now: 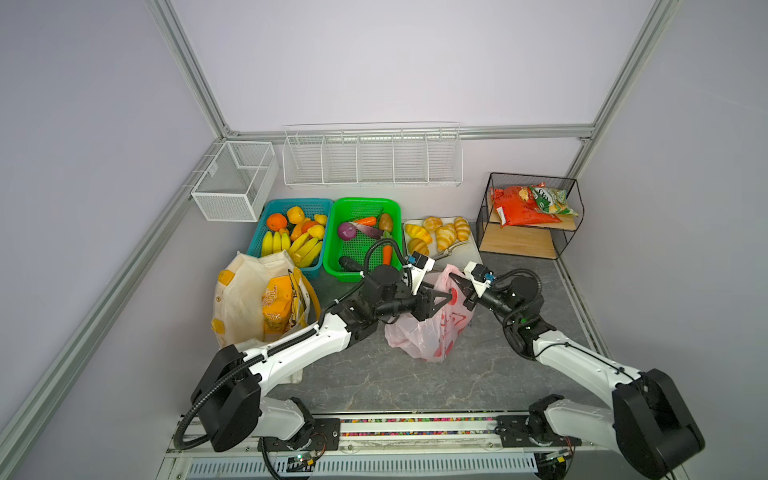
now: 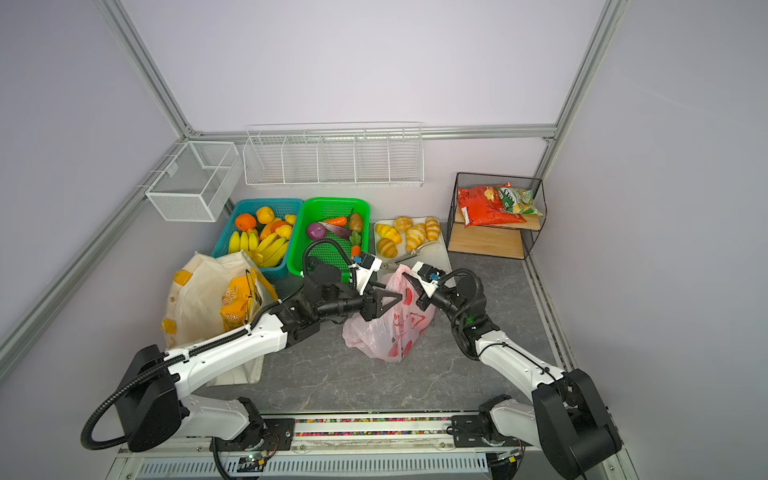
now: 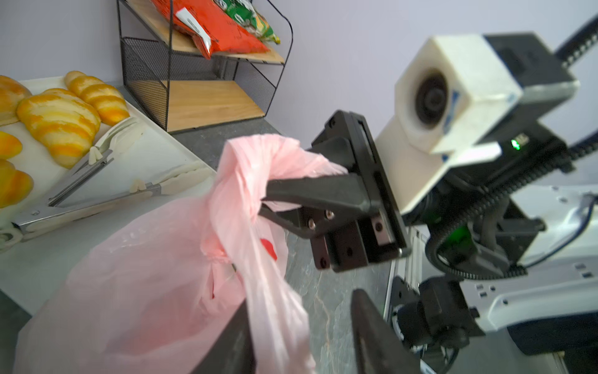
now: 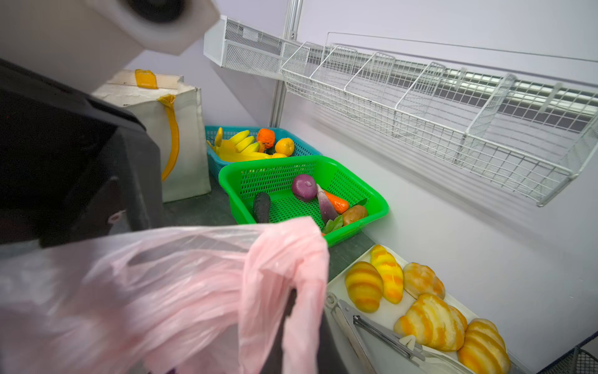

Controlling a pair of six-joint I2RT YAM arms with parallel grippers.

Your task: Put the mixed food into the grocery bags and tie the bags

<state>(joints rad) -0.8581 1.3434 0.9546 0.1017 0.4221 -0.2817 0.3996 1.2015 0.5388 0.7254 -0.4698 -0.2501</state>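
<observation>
The pink plastic grocery bag [image 1: 424, 336] [image 2: 386, 332] stands mid-table between both arms. My right gripper [image 1: 457, 280] [image 3: 267, 197] is shut on its raised handle [image 3: 259, 152] [image 4: 288, 259]. My left gripper [image 1: 446, 296] [image 3: 301, 298] hovers over the bag's mouth, open, with a strip of the bag lying against one finger [image 3: 236, 327]. The cream canvas tote [image 1: 237, 299] [image 4: 184, 129] stands at the left with a yellow-orange snack packet [image 1: 276, 307] inside. A purple onion [image 1: 347, 230] [image 4: 304, 187] and a dark eggplant [image 4: 261, 207] lie in the green basket [image 1: 361, 203].
A blue basket [image 1: 299, 203] holds bananas and oranges. A white tray [image 1: 457, 255] behind the pink bag carries croissants and tongs [image 3: 97, 181]. A black wire shelf [image 1: 528, 241] at the back right holds orange and green packets [image 1: 519, 208]. White wire racks [image 1: 374, 162] hang on the back wall.
</observation>
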